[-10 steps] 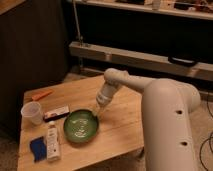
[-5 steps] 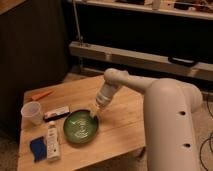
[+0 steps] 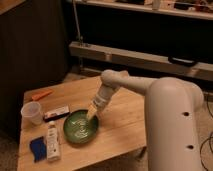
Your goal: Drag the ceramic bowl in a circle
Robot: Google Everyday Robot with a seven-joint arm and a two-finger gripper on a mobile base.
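the ceramic bowl (image 3: pixel 80 129) sits on the table (image 3: pixel 122 117) about midway from front to back. the tool (image 3: pixel 92 115) slants down from the arm (image 3: pixel 131 84) and its tip meets the bowl's upper right rim; whether it is wide or narrow i cannot tell. a translucent cup (image 3: pixel 31 113) stands by the left edge, with a dark flat packet (image 3: pixel 56 113) between cup and bowl. a white bottle (image 3: pixel 52 142) lies just left of the bowl, and a blue object (image 3: pixel 37 148) lies beside it near the front left corner.
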